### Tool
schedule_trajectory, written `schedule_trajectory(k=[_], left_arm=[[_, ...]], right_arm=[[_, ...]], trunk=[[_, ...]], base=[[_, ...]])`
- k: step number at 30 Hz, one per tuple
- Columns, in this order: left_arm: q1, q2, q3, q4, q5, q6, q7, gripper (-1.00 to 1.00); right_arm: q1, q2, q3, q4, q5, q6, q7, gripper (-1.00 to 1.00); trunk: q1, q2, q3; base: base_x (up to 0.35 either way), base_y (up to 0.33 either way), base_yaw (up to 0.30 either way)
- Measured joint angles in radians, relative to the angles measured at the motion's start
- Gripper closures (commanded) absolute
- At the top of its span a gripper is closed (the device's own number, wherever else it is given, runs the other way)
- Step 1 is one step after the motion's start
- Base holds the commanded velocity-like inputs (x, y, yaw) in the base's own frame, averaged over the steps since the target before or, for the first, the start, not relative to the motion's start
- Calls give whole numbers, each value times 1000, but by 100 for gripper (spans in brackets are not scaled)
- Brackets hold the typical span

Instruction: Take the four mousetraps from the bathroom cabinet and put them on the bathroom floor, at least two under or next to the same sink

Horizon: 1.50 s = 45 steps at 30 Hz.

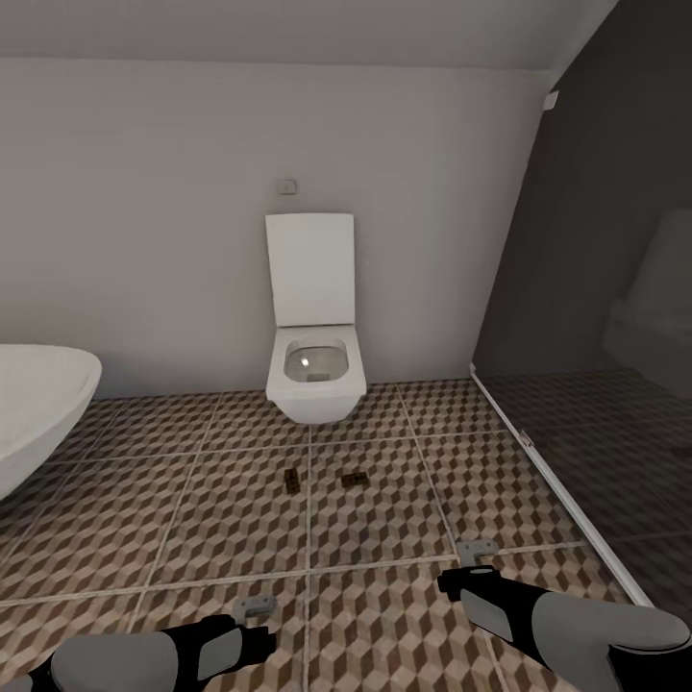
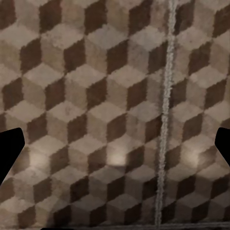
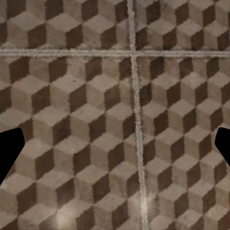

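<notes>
Two mousetraps lie flat on the cube-patterned bathroom floor (image 1: pixel 192 500) in front of the toilet: one small dark brown board (image 1: pixel 291 479) and another (image 1: pixel 353 478) just to its right. My left gripper (image 1: pixel 255 620) hangs low over the tiles at the bottom of the head view, open and holding nothing. My right gripper (image 1: pixel 471 565) is at the bottom right, also open and holding nothing. In the left wrist view the gripper (image 2: pixel 115 148) faces bare tiles (image 2: pixel 86 96), and so does the gripper (image 3: pixel 115 148) in the right wrist view. The cabinet and the sink are out of view.
A white wall-hung toilet (image 1: pixel 312 380) with its lid up stands against the back wall. The rim of the oval white bathtub (image 1: pixel 38 404) juts in at the left. A dark glass shower screen (image 1: pixel 596 365) with a white floor rail (image 1: pixel 557 481) closes off the right.
</notes>
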Motion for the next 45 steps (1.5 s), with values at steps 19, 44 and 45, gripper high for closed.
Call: schedule_trajectory(k=[19, 44, 45], left_arm=[[0, 0, 0, 0, 0, 0, 0, -100], [0, 1, 0, 0, 0, 0, 0, -100], [0, 1, 0, 0, 0, 0, 0, -100]], right_arm=[[0, 0, 0, 0, 0, 0, 0, -100], [0, 0, 0, 0, 0, 0, 0, -100], [0, 0, 0, 0, 0, 0, 0, -100]], trunk=[[0, 0, 0], [0, 0, 0], [0, 0, 0]], base=[[0, 0, 0], [0, 0, 0], [0, 0, 0]])
